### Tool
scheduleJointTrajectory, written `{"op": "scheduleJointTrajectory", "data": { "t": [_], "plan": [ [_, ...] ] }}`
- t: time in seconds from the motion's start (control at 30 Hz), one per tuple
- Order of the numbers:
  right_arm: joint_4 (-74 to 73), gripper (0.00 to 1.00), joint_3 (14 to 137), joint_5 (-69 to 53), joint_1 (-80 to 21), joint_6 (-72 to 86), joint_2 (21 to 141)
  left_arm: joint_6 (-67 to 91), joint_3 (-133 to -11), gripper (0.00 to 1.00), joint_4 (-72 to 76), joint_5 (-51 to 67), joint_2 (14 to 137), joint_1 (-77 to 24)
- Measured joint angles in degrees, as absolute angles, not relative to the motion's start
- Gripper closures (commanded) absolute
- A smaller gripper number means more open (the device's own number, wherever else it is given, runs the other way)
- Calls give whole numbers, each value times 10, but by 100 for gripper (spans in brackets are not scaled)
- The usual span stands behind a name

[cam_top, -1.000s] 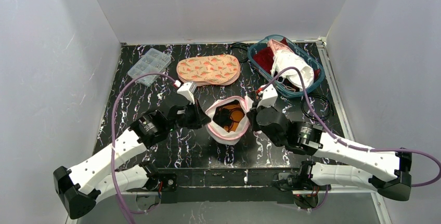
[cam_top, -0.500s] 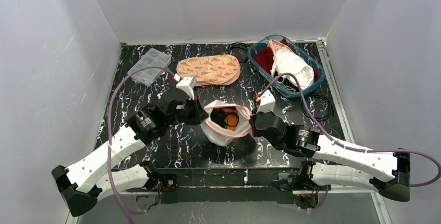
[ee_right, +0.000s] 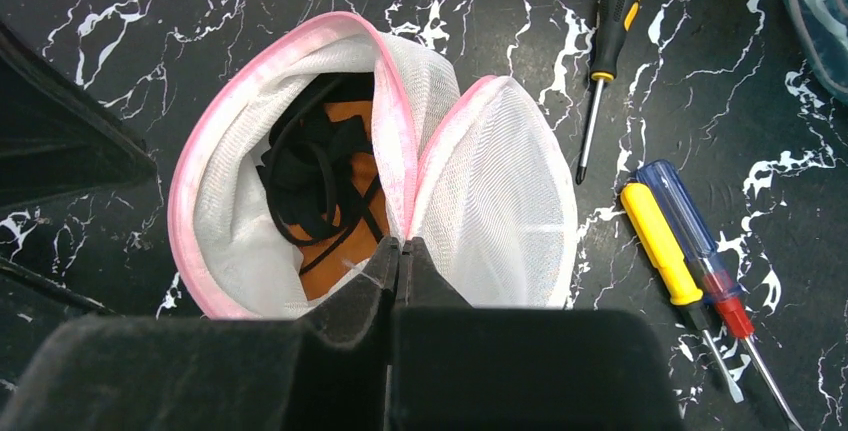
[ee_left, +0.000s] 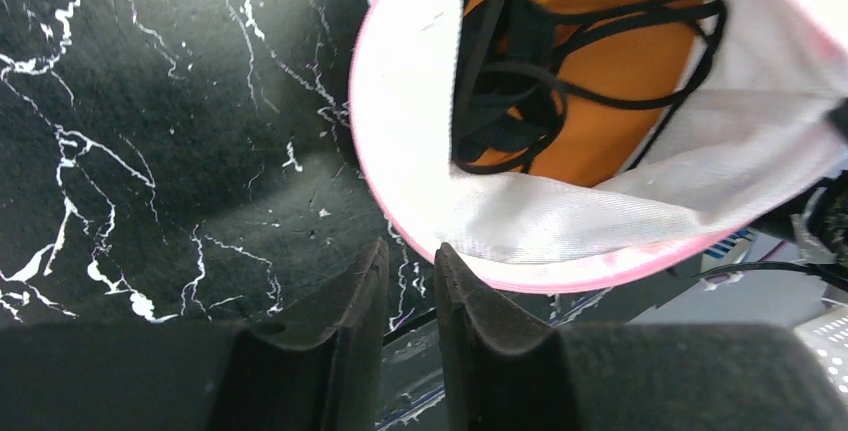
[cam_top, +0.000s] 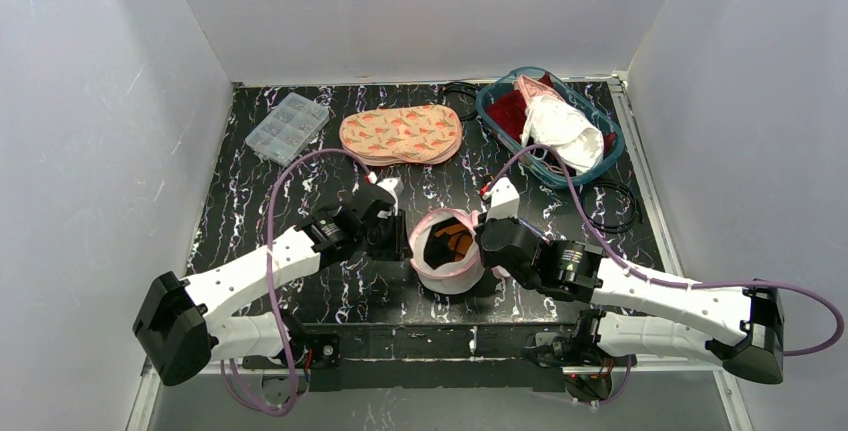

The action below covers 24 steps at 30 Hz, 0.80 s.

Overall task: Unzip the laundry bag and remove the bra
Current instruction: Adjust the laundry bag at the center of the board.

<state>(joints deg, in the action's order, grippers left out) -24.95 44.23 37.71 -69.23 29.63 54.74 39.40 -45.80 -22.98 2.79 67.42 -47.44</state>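
Note:
The white mesh laundry bag (cam_top: 452, 273) with pink trim stands unzipped near the table's front edge, its mouth facing up. The orange bra (cam_top: 456, 242) with black straps lies inside it, and also shows in the left wrist view (ee_left: 620, 101) and the right wrist view (ee_right: 345, 226). My right gripper (ee_right: 400, 247) is shut on the bag's pink rim (ee_right: 396, 141) at its right side. My left gripper (ee_left: 411, 259) sits low at the bag's left side. Its jaws stand a narrow gap apart with only table between them, and the bag's rim (ee_left: 560, 281) lies just beside one fingertip.
Three screwdrivers lie right of the bag: a black-and-yellow one (ee_right: 606, 46), a yellow one (ee_right: 662, 243) and a blue-and-red one (ee_right: 702, 263). At the back are a clear organiser box (cam_top: 287, 126), a patterned orange cloth (cam_top: 400, 133) and a teal basket (cam_top: 495, 111) of clothes. A black cable (cam_top: 612, 203) lies at the right.
Both arms and the bag have shifted toward the near edge. The bag's mouth has drawn narrower. The left gripper, at the bag's left rim before, now has nothing between its jaws.

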Motion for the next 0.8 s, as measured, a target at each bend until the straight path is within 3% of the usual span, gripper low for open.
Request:
{"op": "scheduleJointTrajectory", "data": {
  "t": [0.23,0.4,0.63,0.8],
  "plan": [
    [-237,99,440,369,-692,298,547,385,-477,50,-224,26,664,-474],
    [-235,99,432,366,-692,300,547,386,-477,46,-225,20,666,-474],
    [-234,99,432,359,-692,301,547,389,-477,56,-222,2,724,-474],
    [-234,99,432,358,-692,301,547,392,-477,78,-214,-2,758,-474]
  ]
}}
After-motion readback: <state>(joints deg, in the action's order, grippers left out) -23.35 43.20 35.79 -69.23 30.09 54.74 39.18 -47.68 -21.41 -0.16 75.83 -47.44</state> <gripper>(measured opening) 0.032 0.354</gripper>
